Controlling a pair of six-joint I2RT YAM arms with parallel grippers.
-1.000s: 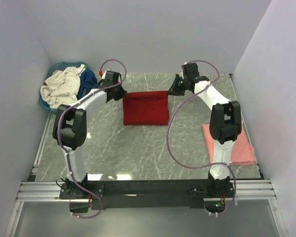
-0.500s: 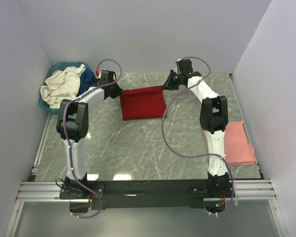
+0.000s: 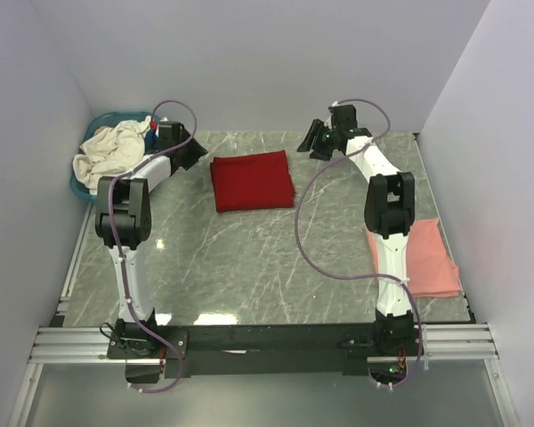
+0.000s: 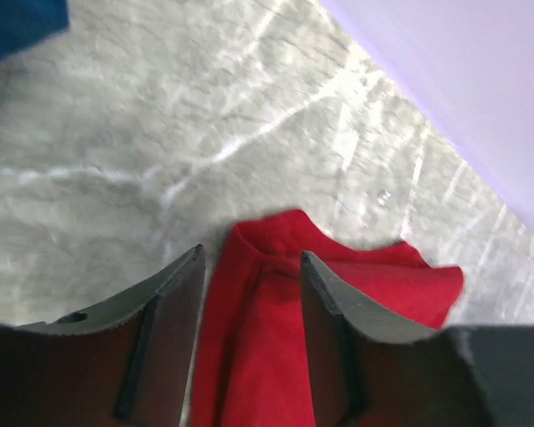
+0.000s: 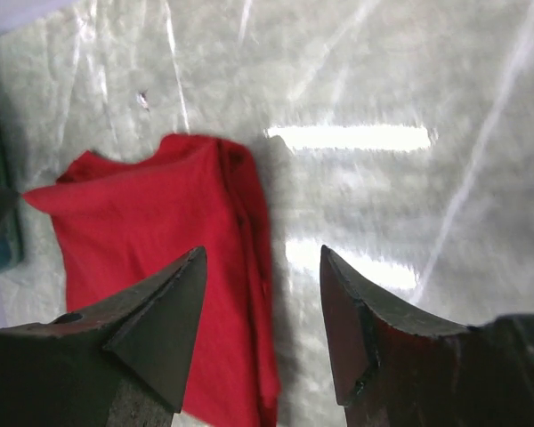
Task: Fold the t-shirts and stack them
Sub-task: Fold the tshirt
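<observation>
The deep red t-shirt (image 3: 252, 180) lies folded flat at the back middle of the table, with nothing holding it. My left gripper (image 3: 192, 155) hovers open just off its left edge; in the left wrist view the red shirt (image 4: 392, 285) shows between and beyond the open left gripper (image 4: 249, 267). My right gripper (image 3: 311, 142) hangs open off the shirt's far right corner, and the red shirt (image 5: 151, 213) lies under the left finger of the right gripper (image 5: 261, 258). A folded salmon pink t-shirt (image 3: 424, 258) rests at the right, partly hidden by the right arm.
A teal basket (image 3: 83, 190) at the back left holds a crumpled cream-white shirt (image 3: 107, 153) and a dark blue one (image 3: 160, 142). The back wall stands close behind both grippers. The basket's edge (image 5: 0, 245) shows at the left of the right wrist view.
Both grippers opened and let go of the red shirt's far corners, then drew apart outward. The shirt dropped flat into a fold and shifted slightly left and back.
</observation>
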